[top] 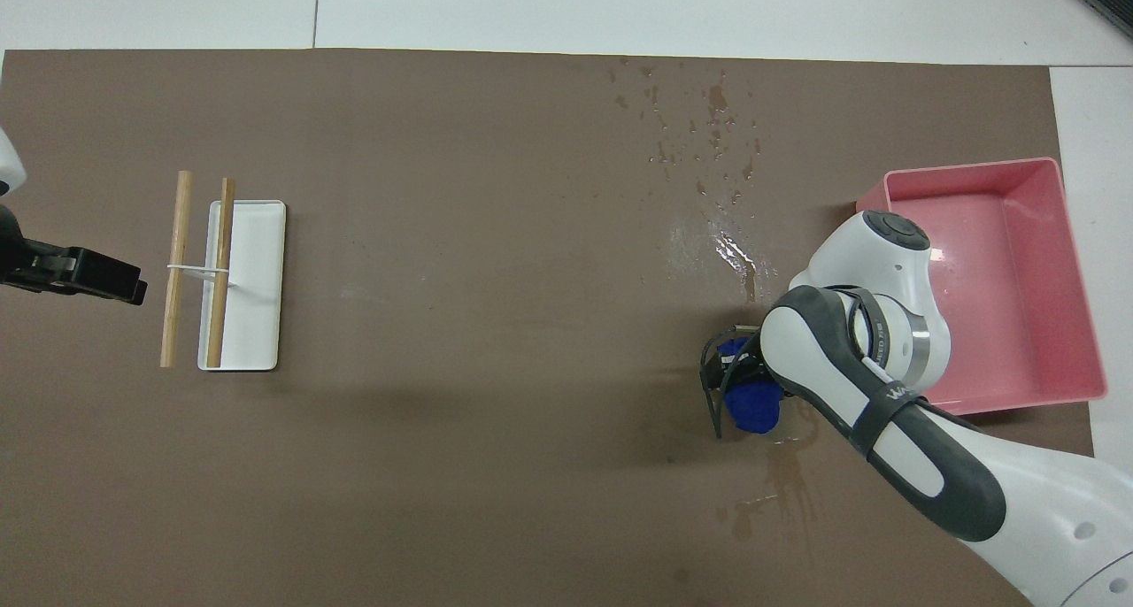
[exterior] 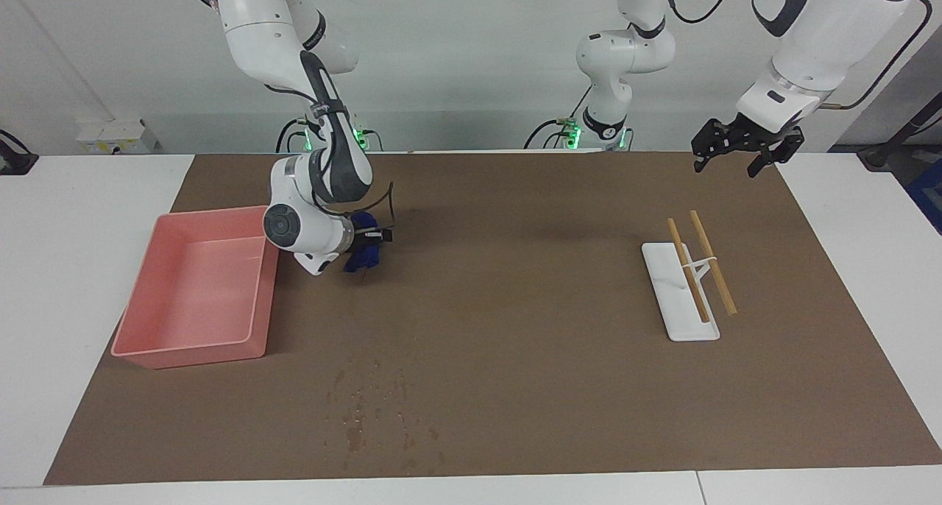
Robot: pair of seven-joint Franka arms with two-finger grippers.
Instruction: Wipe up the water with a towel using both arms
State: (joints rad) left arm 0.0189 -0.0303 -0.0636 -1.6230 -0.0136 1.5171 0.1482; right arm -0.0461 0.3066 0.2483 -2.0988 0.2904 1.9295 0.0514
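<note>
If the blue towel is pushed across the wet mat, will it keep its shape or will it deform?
The towel is a lumpy folded wad hanging from the shut right gripper, so it probably flops and flattens. It looks light. Over the water it would likely drag, not roll.

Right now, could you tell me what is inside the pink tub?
The pink tub looks empty, showing only its bare, glossy floor. The right arm covers the corner nearest the towel, so that part stays unseen.

Glossy white arms with dark grey joint sections, silver wrist rings, black cables

No readable text; only partial white lettering on the right arm.
</note>
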